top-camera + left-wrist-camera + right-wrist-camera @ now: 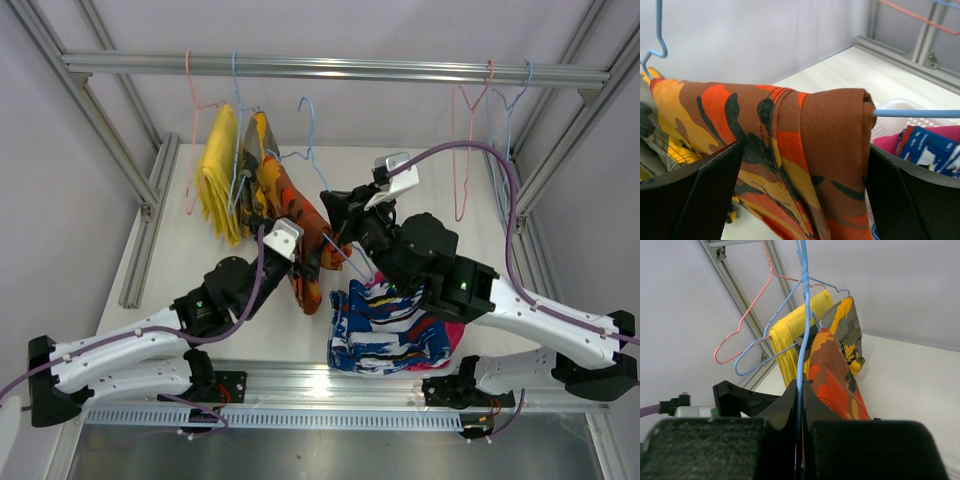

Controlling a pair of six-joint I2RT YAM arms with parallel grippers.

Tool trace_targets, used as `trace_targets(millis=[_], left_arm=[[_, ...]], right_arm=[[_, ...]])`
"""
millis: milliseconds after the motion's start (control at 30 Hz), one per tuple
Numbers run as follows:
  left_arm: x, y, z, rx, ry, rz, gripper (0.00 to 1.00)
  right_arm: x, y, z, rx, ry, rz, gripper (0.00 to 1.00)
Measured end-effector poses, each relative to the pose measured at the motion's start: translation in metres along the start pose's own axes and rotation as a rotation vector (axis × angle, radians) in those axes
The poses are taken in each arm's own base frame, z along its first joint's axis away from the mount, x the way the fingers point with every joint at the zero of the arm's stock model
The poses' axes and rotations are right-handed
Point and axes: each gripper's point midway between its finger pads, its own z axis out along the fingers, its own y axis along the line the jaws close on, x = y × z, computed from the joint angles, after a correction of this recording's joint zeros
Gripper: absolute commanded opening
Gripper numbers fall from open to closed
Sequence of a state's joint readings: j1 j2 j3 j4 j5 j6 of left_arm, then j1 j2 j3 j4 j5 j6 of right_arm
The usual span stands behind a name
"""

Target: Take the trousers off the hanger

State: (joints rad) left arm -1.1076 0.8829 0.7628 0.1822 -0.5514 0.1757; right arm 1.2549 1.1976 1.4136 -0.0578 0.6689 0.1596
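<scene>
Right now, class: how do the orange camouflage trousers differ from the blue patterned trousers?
The orange camouflage trousers hang over a blue hanger; the blue patterned trousers lie heaped on pink trousers, off any hanger. The open left pincer straddles the orange pair; no pincer touches the blue pair. Both are patterned cloth.

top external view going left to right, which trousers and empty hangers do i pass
yellow trousers → grey-and-yellow camouflage trousers → orange camouflage trousers → blue patterned trousers → empty pink hanger → empty blue hanger
</scene>
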Motion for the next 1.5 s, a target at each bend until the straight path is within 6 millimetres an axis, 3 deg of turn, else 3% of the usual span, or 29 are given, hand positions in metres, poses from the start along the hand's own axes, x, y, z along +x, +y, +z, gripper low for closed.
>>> trace_targets(millis=[267,733,1133,1300,1400,1467,1500], left_arm=[[-0.011,-0.010,-0.010,0.097,-0.053,-0.022,0.99],[0.016,-0.020,-0.001,0.112,0.032,0.030,0.98],[0.014,-0.017,-0.004,0.124,0.060,0.091,0.44],[0.016,-0.017,-0.004,0.125,0.067,0.103,0.43],[0.018,-0.016,-0.005,0.125,0.076,0.108,0.37],[0.021,-0.016,-0.005,0.126,0.087,0.113,0.25],[0.022,-0.017,-0.005,0.126,0.092,0.113,0.12]], right_arm=[[0.000,0.000,0.000,0.001,0.001,-0.005,0.00],[0.006,0.004,-0.003,-0.012,0.013,-0.009,0.00],[0.001,0.001,-0.008,-0.011,0.011,-0.006,0.00],[0.004,0.002,-0.009,-0.014,0.020,-0.003,0.00],[0.012,0.004,-0.010,-0.023,0.034,0.007,0.00],[0.018,0.006,-0.011,-0.029,0.040,0.012,0.00],[0.021,0.007,-0.011,-0.030,0.045,0.009,0.00]])
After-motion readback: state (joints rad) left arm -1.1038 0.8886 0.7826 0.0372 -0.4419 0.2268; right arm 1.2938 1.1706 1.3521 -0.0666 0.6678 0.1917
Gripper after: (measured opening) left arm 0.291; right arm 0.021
